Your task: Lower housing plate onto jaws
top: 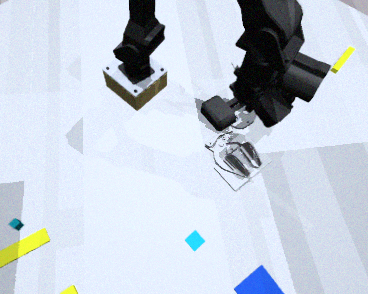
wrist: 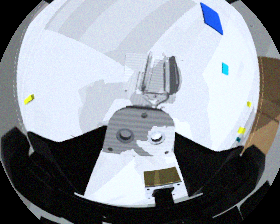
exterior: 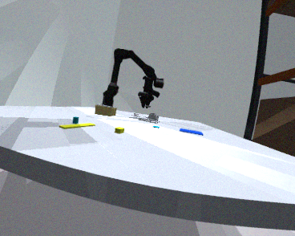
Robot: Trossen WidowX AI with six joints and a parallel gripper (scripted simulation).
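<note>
From above, holds on the table (top: 138,210) (exterior: 151,168) (wrist: 41,60), around the jaw assembly (top: 243,157) (exterior: 152,117) (wrist: 160,75) — base block (top: 151,95) (exterior: 105,110) (wrist: 161,177) at ten o'clock, tile (top: 195,240) (exterior: 156,127) (wrist: 225,68) at seven.

The housing plate (top: 244,120) (wrist: 141,121) looks like smooth grey metal. Farther left in the scene, the black arm (top: 272,60) (exterior: 115,72) looks like matt plastic; the white table (top: 138,220) (exterior: 111,148) looks smooth.

Arm (top: 270,45) (exterior: 135,60): matte black throughout, built of angular, faceted housings joined by slimmer links; rounded casing at the elbow. Wrist section: a stubby black cylinder (top: 305,77) (exterior: 159,83) projects from the side. Hand (top: 243,116) (exterior: 146,107) (wrist: 139,132): black, with blocky fingers, bevelled at the edges; in the wrist view they show as broad, dark, pointed shapes. Surface markings and cables: none legible at this resolution
</note>
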